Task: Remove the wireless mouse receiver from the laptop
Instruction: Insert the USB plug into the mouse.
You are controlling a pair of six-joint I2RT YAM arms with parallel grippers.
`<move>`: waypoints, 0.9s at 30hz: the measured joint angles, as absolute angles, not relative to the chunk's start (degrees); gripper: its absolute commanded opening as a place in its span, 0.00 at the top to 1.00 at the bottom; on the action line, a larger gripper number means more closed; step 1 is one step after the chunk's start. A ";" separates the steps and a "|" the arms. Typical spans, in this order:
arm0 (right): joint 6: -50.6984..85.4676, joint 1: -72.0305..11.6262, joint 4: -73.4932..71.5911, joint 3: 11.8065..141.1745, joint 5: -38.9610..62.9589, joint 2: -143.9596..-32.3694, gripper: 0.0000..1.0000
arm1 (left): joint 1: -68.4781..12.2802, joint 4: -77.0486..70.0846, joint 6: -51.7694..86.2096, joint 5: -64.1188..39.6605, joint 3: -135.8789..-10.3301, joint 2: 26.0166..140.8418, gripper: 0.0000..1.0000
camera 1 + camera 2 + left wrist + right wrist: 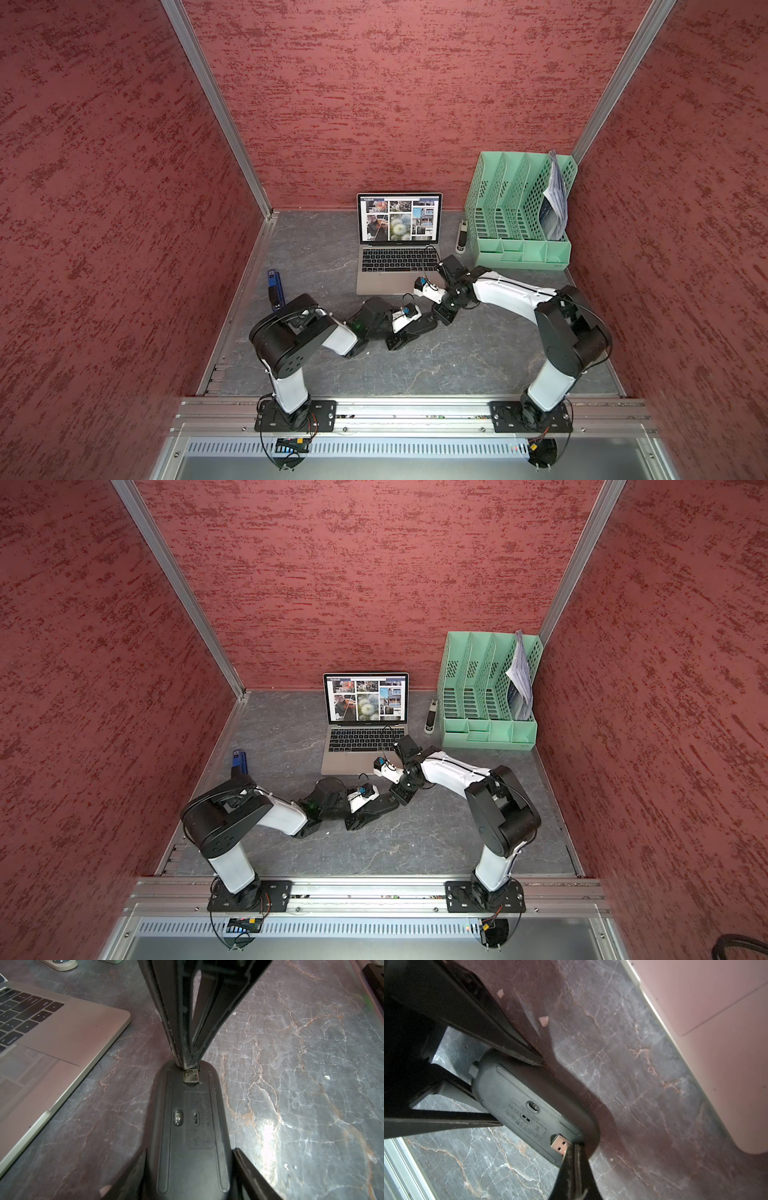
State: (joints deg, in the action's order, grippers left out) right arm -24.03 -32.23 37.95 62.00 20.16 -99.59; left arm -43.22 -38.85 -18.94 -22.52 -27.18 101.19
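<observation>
The wireless mouse receiver (190, 1076) shows its small metal plug (560, 1145), clear of the laptop. My right gripper (574, 1146) is shut on the receiver's dark end and holds the plug over a recess in the upturned black mouse (193, 1147). My left gripper (190, 1167) is shut on that mouse, one finger on each long side, on the grey tabletop. The silver laptop (374, 282) stands open behind both grippers, its screen showing photos. In both top views the right gripper (438, 318) meets the left gripper (382, 806) just in front of the laptop's front right corner (124, 1020).
A green file organiser (519, 216) holding papers stands at the back right, with a stapler (461, 237) beside it. A blue-and-black stick gadget (275, 289) lies left of the laptop. Red walls close in three sides.
</observation>
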 measured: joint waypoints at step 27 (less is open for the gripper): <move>-24.03 -34.68 40.14 62.22 21.54 -98.35 1.00 | -43.13 -38.24 -18.98 -22.90 -27.44 101.19 0.41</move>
